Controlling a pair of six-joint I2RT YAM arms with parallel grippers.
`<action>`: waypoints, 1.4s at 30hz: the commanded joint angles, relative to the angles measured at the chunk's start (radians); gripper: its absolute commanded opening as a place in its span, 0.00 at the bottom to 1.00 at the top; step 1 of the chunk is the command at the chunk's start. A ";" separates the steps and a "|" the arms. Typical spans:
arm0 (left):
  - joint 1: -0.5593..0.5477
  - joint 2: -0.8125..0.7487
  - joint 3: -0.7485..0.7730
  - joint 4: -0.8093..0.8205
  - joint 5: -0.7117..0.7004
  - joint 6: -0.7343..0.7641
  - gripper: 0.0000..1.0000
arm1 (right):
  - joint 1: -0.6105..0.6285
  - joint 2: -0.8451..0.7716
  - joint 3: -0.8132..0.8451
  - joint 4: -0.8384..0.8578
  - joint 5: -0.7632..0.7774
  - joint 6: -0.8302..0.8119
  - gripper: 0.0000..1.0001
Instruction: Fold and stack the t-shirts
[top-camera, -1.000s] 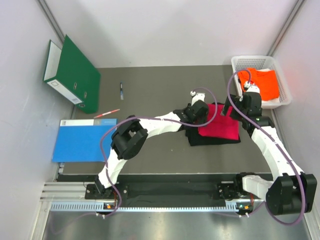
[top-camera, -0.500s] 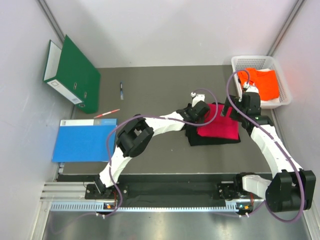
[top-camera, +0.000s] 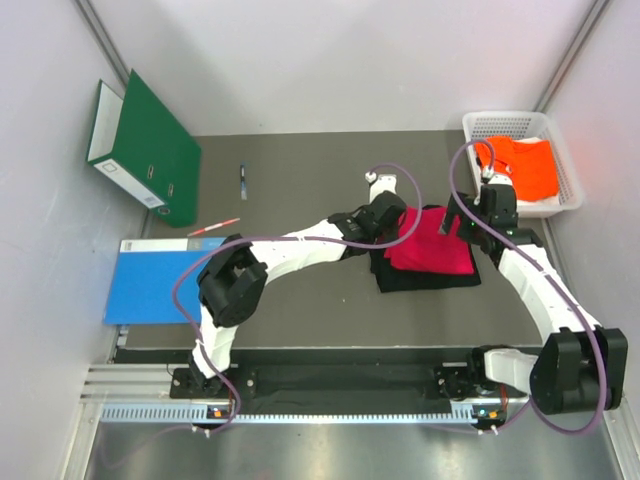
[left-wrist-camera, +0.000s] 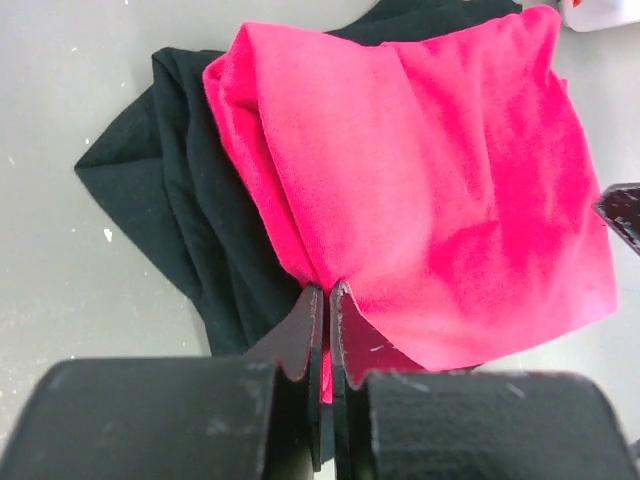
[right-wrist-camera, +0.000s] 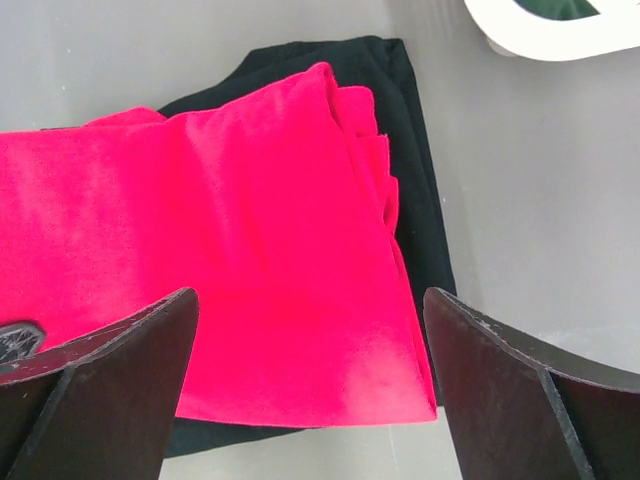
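Observation:
A folded crimson red t-shirt lies on a folded black t-shirt right of the table's middle. My left gripper is at the red shirt's left edge. In the left wrist view it is shut on that edge of the red t-shirt, with the black t-shirt beneath. My right gripper hangs open over the red shirt's right edge. In the right wrist view its fingers straddle the red t-shirt without touching it. A bright orange t-shirt lies in the white basket.
A green binder stands at the back left, with a blue sheet in front of it. A dark pen lies right of the binder and a red pen between binder and sheet. The basket's rim is close behind the right gripper.
My left gripper has shut on the red shirt's left edge and drawn back a little, bunching that edge. The left elbow swung left. The right gripper stayed open, sinking slightly.

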 joint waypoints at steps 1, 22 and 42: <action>0.007 -0.013 -0.034 -0.041 0.008 -0.026 0.00 | -0.014 0.027 -0.004 0.031 -0.027 -0.005 0.94; 0.024 -0.162 -0.144 -0.081 -0.084 -0.007 0.98 | -0.015 0.210 -0.015 -0.001 0.092 0.016 0.94; 0.132 -0.312 -0.261 -0.054 -0.037 0.024 0.98 | -0.017 0.344 0.048 -0.206 0.379 0.099 0.00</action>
